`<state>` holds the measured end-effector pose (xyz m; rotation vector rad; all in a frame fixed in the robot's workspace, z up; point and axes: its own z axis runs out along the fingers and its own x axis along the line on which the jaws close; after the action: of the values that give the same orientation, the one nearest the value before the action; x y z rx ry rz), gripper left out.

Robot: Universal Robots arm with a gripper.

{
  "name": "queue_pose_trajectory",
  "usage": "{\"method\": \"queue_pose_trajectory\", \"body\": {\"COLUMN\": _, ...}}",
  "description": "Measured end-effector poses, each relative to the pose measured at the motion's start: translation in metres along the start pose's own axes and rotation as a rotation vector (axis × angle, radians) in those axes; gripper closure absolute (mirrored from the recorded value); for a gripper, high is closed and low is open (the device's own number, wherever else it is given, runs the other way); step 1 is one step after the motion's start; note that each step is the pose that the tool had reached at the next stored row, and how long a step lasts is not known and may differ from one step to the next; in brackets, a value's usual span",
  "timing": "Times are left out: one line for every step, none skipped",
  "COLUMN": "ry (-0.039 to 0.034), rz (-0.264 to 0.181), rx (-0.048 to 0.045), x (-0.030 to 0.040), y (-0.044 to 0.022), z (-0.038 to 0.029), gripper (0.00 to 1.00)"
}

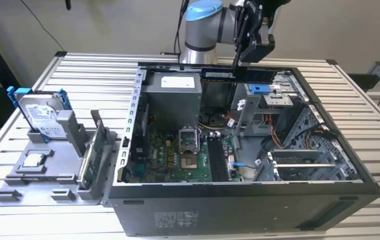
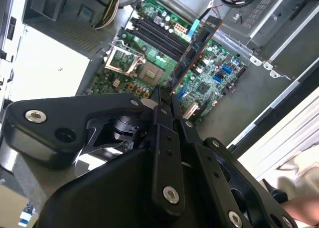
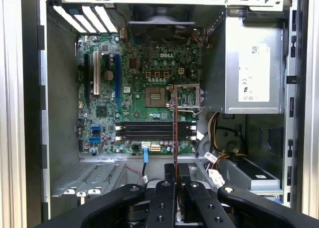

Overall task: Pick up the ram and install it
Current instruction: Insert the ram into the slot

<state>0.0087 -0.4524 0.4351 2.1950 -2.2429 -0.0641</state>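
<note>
Fingers [image 3: 169,174] of the gripper [image 1: 238,66] are clamping shut on the ram [image 1: 260,75], pinching its upper edge. The ram is hanging level above the open computer case [image 1: 243,205], near the case's power supply [image 1: 173,100]. In both wrist views it is showing edge-on over the case's motherboard [image 3: 144,73], across or right beside the black memory slots [image 3: 149,130].

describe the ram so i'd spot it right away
Find the open computer case on the slatted table and look above it. The gripper pinches the ram there: a slim dark stick held level in the air, unlike the larger card standing in the grey holder.
</note>
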Motion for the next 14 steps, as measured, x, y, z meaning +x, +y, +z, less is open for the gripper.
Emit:
{"method": "queue_pose_trajectory", "body": {"ry": 0.0, "rz": 0.0, "rx": 0.0, "x": 0.0, "y": 0.0, "z": 0.0, "gripper": 0.86}}
{"method": "queue_pose_trajectory", "body": {"ry": 0.0, "rz": 0.0, "rx": 0.0, "x": 0.0, "y": 0.0, "z": 0.0, "gripper": 0.86}}
{"method": "queue_pose_trajectory", "body": {"ry": -0.0001, "rz": 0.0, "rx": 0.0, "x": 0.0, "y": 0.0, "z": 0.0, "gripper": 0.86}}
{"method": "queue_pose_trajectory", "body": {"ry": 0.0, "rz": 0.001, "rx": 0.0, "x": 0.0, "y": 0.0, "z": 0.0, "gripper": 0.86}}
{"method": "queue_pose_trajectory", "body": {"ry": -0.0001, "rz": 0.001, "rx": 0.0, "x": 0.0, "y": 0.0, "z": 0.0, "gripper": 0.86}}
{"method": "queue_pose_trajectory", "body": {"ry": -0.0001, "rz": 0.001, "rx": 0.0, "x": 0.0, "y": 0.0, "z": 0.0, "gripper": 0.86}}
{"method": "queue_pose_trajectory", "body": {"ry": -0.0001, "rz": 0.001, "rx": 0.0, "x": 0.0, "y": 0.0, "z": 0.0, "gripper": 0.86}}
{"method": "queue_pose_trajectory", "body": {"ry": -0.0002, "rz": 0.002, "rx": 0.0001, "x": 0.0, "y": 0.0, "z": 0.0, "gripper": 0.86}}
{"method": "queue_pose_trajectory", "body": {"ry": -0.0002, "rz": 0.006, "rx": 0.0001, "x": 0.0, "y": 0.0, "z": 0.0, "gripper": 0.86}}
{"method": "queue_pose_trajectory", "body": {"ry": -0.0004, "rz": 0.012, "rx": 0.0003, "x": 0.0, "y": 0.0, "z": 0.0, "gripper": 0.86}}
{"method": "queue_pose_trajectory", "body": {"ry": -0.0006, "rz": 0.021, "rx": 0.0005, "x": 0.0, "y": 0.0, "z": 0.0, "gripper": 0.86}}
{"method": "queue_pose_trajectory", "body": {"ry": -0.0009, "rz": 0.031, "rx": 0.0007, "x": 0.0, "y": 0.0, "z": 0.0, "gripper": 0.86}}
{"method": "queue_pose_trajectory", "body": {"ry": -0.0013, "rz": 0.039, "rx": 0.001, "x": 0.0, "y": 0.0, "z": 0.0, "gripper": 0.86}}
{"method": "queue_pose_trajectory", "body": {"ry": -0.0015, "rz": 0.049, "rx": 0.0013, "x": 0.0, "y": 0.0, "z": 0.0, "gripper": 0.86}}
